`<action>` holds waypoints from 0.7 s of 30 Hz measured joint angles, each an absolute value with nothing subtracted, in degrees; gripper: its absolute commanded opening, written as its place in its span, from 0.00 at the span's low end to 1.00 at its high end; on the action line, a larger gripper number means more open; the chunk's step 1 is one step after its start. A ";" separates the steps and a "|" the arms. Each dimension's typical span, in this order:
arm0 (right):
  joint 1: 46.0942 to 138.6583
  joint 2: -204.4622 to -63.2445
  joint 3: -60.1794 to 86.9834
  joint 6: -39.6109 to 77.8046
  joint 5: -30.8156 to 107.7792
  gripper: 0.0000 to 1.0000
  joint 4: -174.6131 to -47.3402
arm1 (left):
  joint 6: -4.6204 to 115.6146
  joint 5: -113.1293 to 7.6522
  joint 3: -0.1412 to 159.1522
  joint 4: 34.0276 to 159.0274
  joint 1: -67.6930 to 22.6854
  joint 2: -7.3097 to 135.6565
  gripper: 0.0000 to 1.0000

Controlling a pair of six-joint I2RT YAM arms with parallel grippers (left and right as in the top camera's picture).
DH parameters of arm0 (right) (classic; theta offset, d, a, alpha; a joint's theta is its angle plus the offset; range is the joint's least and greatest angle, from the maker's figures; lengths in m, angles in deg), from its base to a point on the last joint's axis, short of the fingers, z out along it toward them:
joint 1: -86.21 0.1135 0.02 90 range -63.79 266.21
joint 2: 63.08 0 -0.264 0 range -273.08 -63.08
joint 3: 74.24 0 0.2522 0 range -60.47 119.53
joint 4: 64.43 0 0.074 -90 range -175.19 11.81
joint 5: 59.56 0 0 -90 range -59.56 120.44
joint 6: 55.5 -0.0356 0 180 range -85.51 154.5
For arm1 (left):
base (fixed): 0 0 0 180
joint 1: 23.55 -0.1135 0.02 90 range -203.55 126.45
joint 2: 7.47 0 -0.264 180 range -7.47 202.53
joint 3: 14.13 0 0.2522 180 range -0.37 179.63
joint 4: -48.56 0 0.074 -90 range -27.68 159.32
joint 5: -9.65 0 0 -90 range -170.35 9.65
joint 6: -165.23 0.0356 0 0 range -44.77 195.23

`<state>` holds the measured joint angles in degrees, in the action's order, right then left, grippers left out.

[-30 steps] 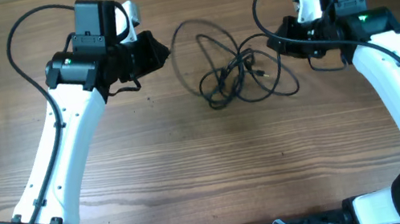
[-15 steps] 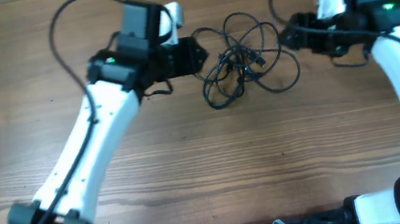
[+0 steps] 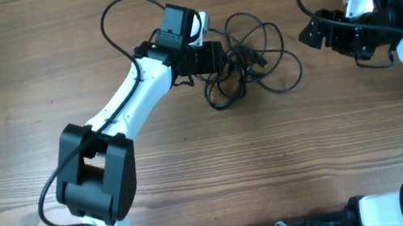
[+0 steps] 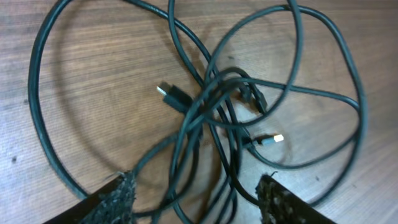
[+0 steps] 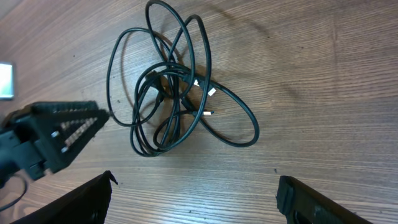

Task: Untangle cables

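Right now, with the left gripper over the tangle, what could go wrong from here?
1. The open left gripper straddles several crossing strands of the cables. Closing here may pinch more than one strand and tighten the knot.
2. The right gripper sits open and apart from the cables, so nothing anchors them. A pull would likely drag the whole bundle.
3. A plug lies in the knot's middle and could snag on a loop.

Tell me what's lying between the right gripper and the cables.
Only bare wooden table. The right wrist view shows nothing else between the open right gripper and the cables.
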<state>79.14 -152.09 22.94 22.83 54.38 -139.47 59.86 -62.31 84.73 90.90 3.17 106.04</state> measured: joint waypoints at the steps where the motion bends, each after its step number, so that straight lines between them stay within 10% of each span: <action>1: 79.14 -152.09 22.94 22.86 54.38 0.88 -139.47 | 60.08 -62.53 84.73 90.05 3.17 106.85 0.73; 21: 79.14 -152.09 22.94 27.14 54.36 0.88 -142.29 | 70.72 -63.40 84.75 80.65 3.21 111.02 0.70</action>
